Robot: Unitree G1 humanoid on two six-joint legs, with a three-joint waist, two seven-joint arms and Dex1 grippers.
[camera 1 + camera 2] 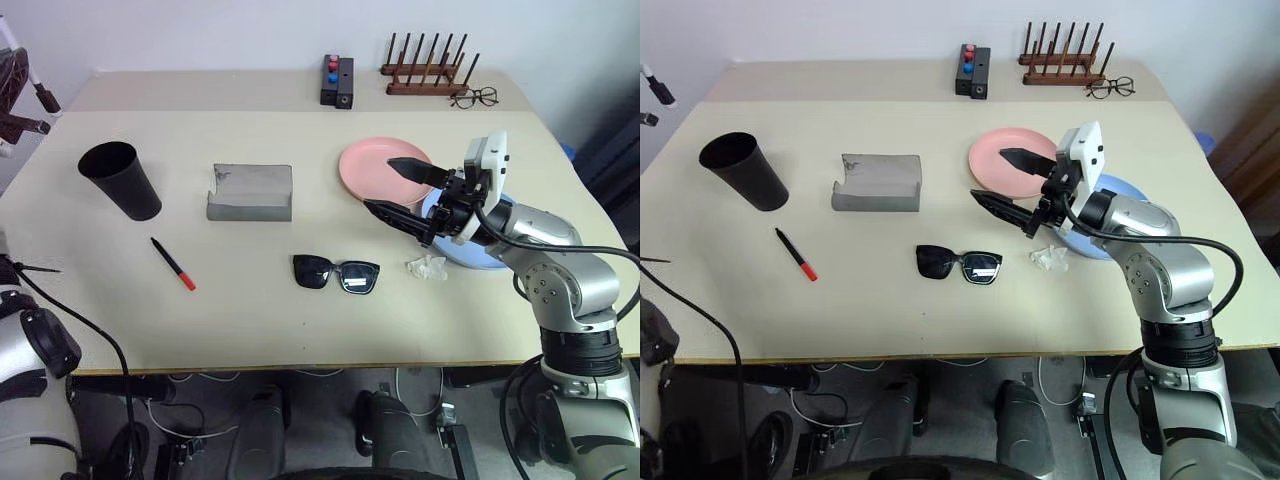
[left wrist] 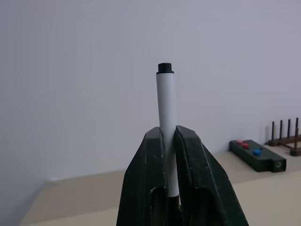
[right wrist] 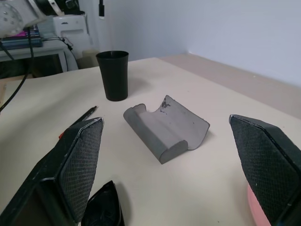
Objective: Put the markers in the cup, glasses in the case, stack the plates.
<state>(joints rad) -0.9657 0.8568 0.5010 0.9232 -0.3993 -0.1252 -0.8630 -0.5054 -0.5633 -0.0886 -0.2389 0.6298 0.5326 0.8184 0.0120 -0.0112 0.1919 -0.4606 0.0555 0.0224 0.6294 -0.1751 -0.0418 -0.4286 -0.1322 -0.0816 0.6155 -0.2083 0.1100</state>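
Trouble could start with my left gripper point(image 2: 170, 141): it is clenched low on a white marker point(image 2: 166, 113) that stands tall above the fingers, so a tilt could miss the cup point(image 1: 120, 179) at far left or tip it. A second, red-ended marker point(image 1: 172, 263) lies nearer. My right gripper point(image 1: 398, 188) hangs spread and empty over the pink plate point(image 1: 375, 165), blue plate point(image 1: 492, 258) under its arm. The sunglasses point(image 1: 336, 273) and case point(image 1: 250, 193) sit mid-table with open room around them, well clear of the edges

no readable text, labels, brands or nos. anywhere on the table items or the wall.
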